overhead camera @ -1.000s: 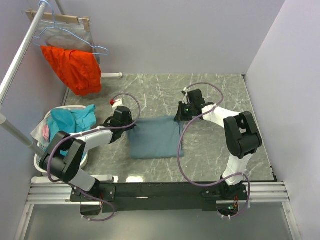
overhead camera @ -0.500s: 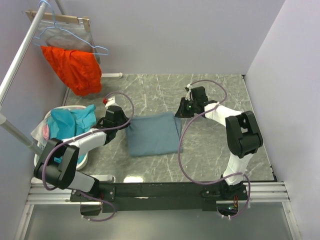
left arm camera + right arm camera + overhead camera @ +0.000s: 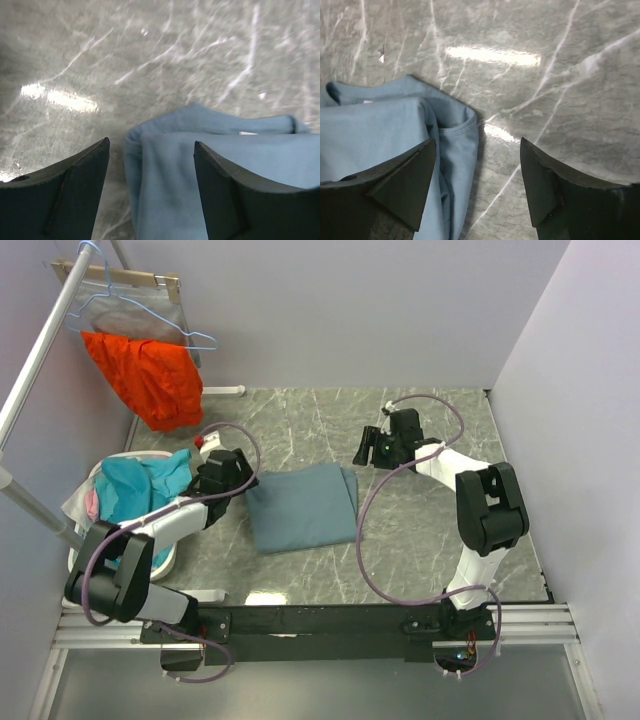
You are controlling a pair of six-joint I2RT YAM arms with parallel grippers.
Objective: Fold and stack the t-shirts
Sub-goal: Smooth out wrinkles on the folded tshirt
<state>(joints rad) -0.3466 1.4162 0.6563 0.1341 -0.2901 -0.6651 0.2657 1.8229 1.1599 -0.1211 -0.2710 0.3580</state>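
A folded slate-blue t-shirt (image 3: 303, 507) lies flat on the counter (image 3: 430, 430) between the left gripper (image 3: 151, 145) and right gripper (image 3: 477, 141), both open and empty near its far corners; light, limp cloth, probably best pinched at layered corners.

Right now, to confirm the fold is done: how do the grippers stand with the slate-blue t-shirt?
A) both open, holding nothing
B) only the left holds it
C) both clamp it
A: left gripper and right gripper both show spread, empty jaws; the slate-blue t-shirt lies flat on the table.
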